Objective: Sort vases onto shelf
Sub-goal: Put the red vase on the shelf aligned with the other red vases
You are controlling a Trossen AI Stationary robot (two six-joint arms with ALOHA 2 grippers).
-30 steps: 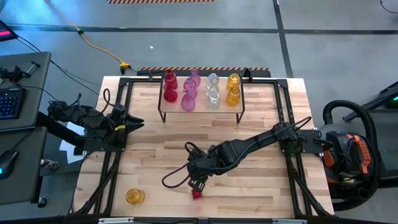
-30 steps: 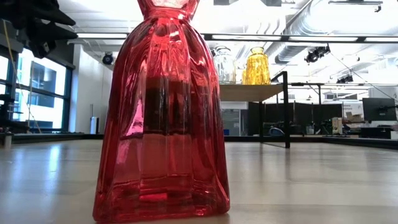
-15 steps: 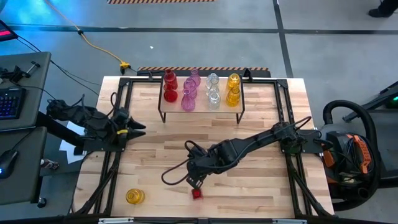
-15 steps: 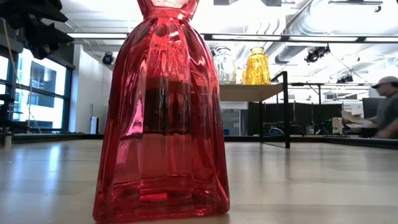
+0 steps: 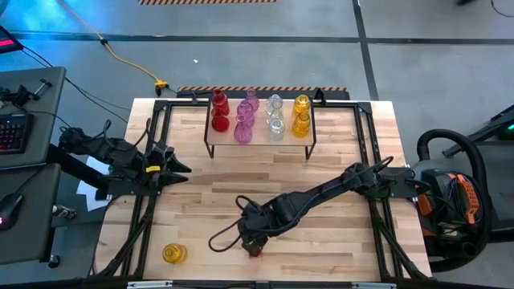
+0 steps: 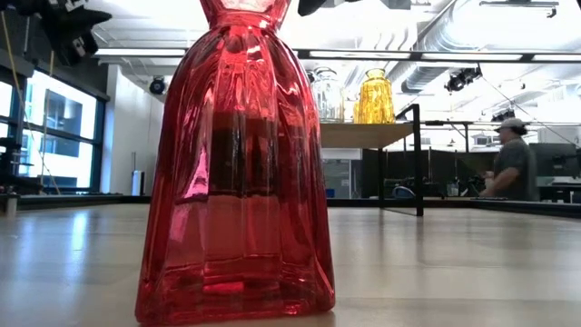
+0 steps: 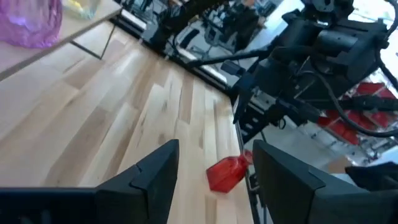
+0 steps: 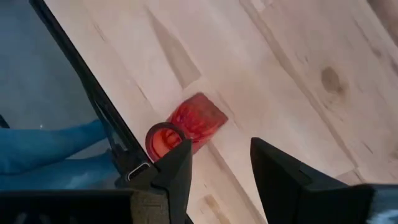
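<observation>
A small red vase (image 5: 255,252) stands upright on its base near the table's near edge; it fills the low view (image 6: 236,173). My right gripper (image 5: 254,242) hovers open just above it. In the right wrist view the red vase (image 8: 189,124) shows just ahead of the gripper (image 8: 221,155), untouched. The shelf (image 5: 259,132) at the far side carries several red, pink, clear and yellow vases. One yellow vase (image 5: 173,254) sits near the near-left corner. My left gripper (image 5: 181,168) waits open at the table's left side and sees the red vase (image 7: 227,173).
The black frame rails (image 5: 148,201) run along the table's left and right sides. A cable loop (image 5: 225,233) hangs from the right arm beside the red vase. Bare wood (image 5: 241,172) lies between shelf and red vase. A person (image 6: 508,173) is in the room behind.
My right gripper has moved toward the table's near edge and down over the red vase, staying open. The vase has kept its place. My left arm has shifted slightly toward the table's near side.
</observation>
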